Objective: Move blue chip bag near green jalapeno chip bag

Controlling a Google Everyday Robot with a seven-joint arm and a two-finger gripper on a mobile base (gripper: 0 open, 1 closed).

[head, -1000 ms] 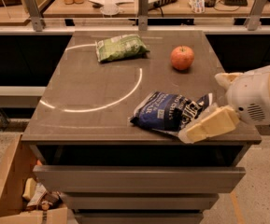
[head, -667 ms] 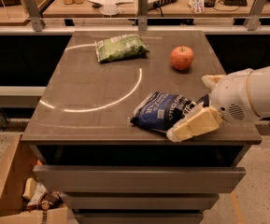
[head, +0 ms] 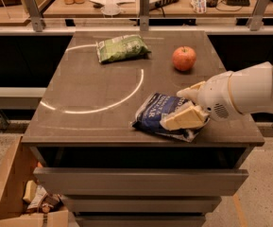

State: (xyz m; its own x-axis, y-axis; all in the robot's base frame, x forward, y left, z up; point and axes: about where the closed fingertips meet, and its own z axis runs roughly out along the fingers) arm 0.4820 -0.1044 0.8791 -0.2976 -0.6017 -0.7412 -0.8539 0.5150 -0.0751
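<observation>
blue bag point(head: 156, 115): lying crumpled at worktop point(head: 79, 86) front right, near front edge, well apart from green bag
green bag point(head: 122, 48): lying flat at worktop back centre, serving as drop reference
apple point(head: 184, 58): sitting back right, right of green bag and behind blue bag, possibly crowding a straight carry path
end effector point(head: 187, 107): reaching in from right, straddling blue bag's right end, one finger point(head: 182, 118) resting over the foil, other at far side
grip: spread around the bag, not clearly clenching; judging grasp as forming
next: likely squeezing, lifting, carrying back-left
</observation>
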